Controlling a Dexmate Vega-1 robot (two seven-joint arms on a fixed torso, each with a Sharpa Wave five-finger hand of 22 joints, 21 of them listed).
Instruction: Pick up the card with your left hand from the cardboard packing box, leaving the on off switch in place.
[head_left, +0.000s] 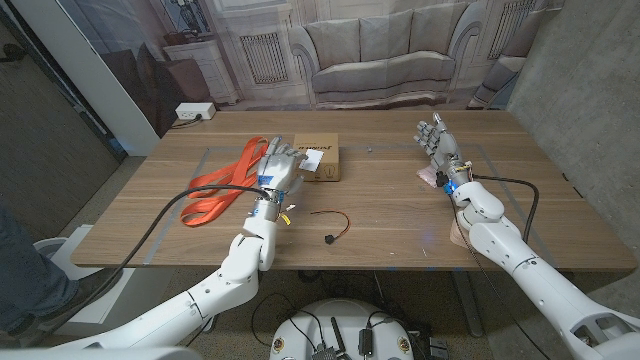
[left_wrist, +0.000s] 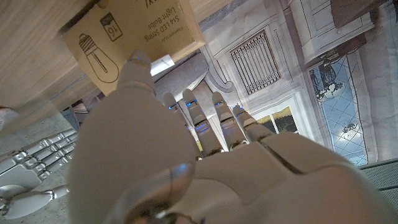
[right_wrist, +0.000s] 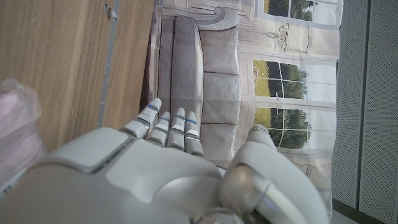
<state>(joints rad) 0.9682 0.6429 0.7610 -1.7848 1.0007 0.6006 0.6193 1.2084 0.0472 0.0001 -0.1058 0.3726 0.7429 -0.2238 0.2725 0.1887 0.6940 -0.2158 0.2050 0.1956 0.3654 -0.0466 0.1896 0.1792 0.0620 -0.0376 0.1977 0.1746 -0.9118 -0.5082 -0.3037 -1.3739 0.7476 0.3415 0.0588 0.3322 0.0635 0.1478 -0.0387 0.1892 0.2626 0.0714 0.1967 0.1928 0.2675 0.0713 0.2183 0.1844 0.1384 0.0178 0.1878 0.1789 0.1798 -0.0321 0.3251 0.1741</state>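
Smooth white left hand (head_left: 278, 168), fingers (left_wrist: 205, 118) spread, empty, beside flat brown cardboard packing box (head_left: 322, 160)

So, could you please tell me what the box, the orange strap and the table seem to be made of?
Box: plain brown cardboard, matt, with black print. Orange strap: probably woven fabric webbing, since it lies in limp flat loops. Table: wood or wood-look laminate, with visible grain and a slight sheen.

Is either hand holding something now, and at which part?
Nothing is held. The left hand is open beside the box; the right hand is open too.
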